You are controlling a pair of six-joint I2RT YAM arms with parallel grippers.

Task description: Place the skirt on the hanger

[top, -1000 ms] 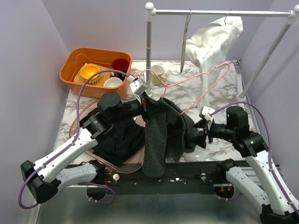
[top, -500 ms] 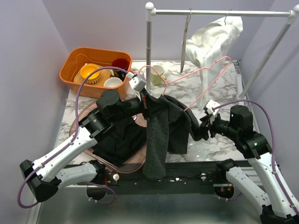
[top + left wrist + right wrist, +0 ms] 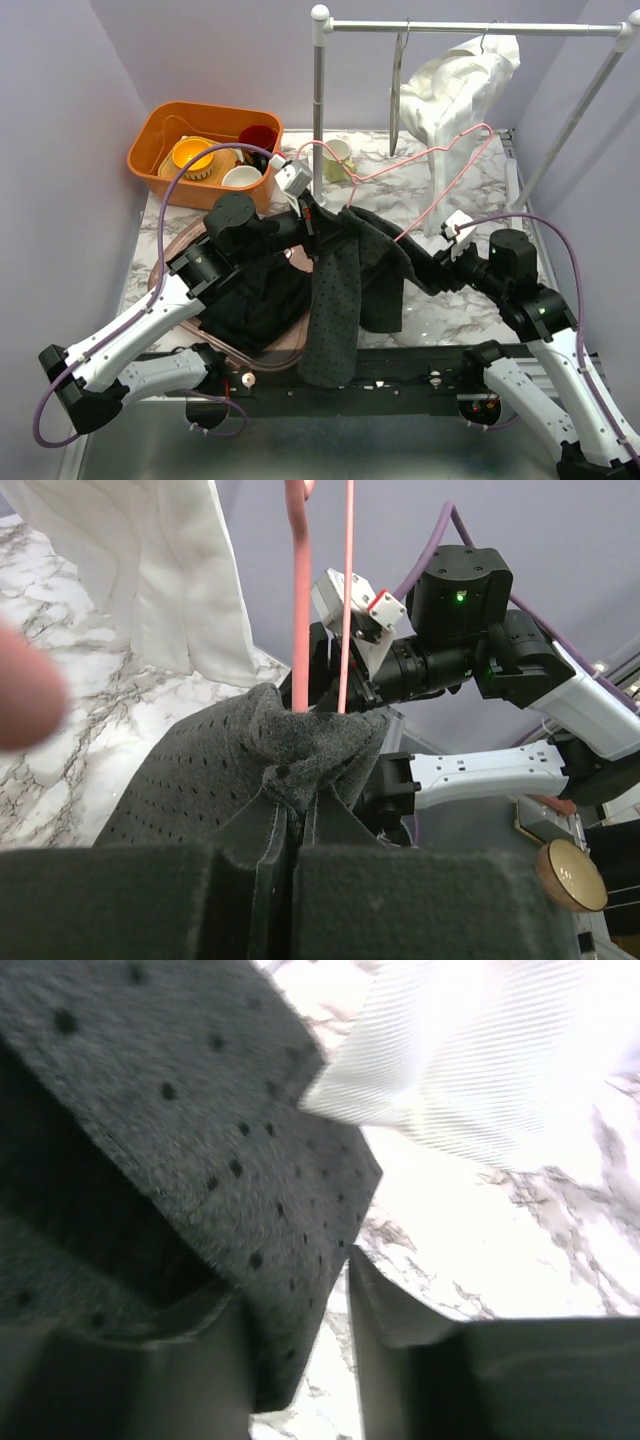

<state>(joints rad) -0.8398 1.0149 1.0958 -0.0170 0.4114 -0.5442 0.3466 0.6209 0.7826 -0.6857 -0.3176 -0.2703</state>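
Note:
The skirt (image 3: 340,290) is dark grey dotted cloth, held up in the air above the table's middle and hanging down. The pink wire hanger (image 3: 440,165) slants from the skirt's top toward the white garment. My left gripper (image 3: 312,215) is shut on a bunch of the skirt's top edge, where the hanger's wires (image 3: 297,590) go into the cloth (image 3: 200,770). My right gripper (image 3: 432,266) is at the skirt's right end. In the right wrist view its jaws (image 3: 298,1295) are open and narrow, and a corner of the skirt (image 3: 200,1110) lies between them against the left finger.
An orange bin (image 3: 150,135) of cups and bowls stands at the back left. A clothes rack post (image 3: 319,100) rises behind the skirt, with a white garment (image 3: 455,95) hanging from its bar. A black garment (image 3: 250,300) lies on a clear tray (image 3: 160,265) at left. A mug (image 3: 338,155) stands by the post.
The right gripper's jaws have narrowed around the skirt's right corner while it shifted slightly back, drawing the cloth rightward. The left gripper and the hanger have risen a little.

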